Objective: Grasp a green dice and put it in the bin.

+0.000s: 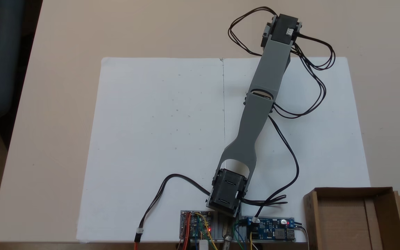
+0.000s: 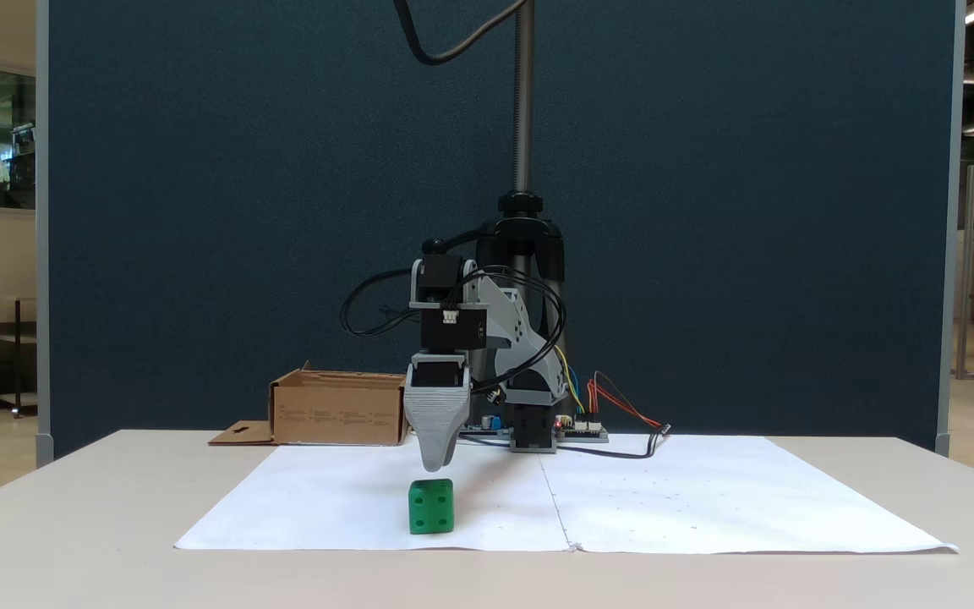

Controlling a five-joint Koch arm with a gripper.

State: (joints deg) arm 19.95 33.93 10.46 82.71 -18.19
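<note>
The green dice (image 2: 431,506) sits on the white paper (image 2: 707,499) near its front edge, a face with several pips turned to the camera. My gripper (image 2: 437,463) hangs point-down just above and slightly behind it, apart from it. A single grey jaw shows, so I cannot tell how the jaws stand. From above, the arm stretches across the paper to its wrist motor (image 1: 282,29), which hides what lies beneath. The bin (image 1: 352,190) is a brown cardboard box at the lower right of that view. From the front the bin (image 2: 339,410) stands back left of the gripper.
The arm's base and circuit boards (image 1: 196,225) line the table edge beside the bin. Black cables (image 1: 311,86) loop off the arm over the paper's right half. A dark post (image 2: 523,101) rises behind the arm. The left half of the paper (image 1: 158,121) lies bare.
</note>
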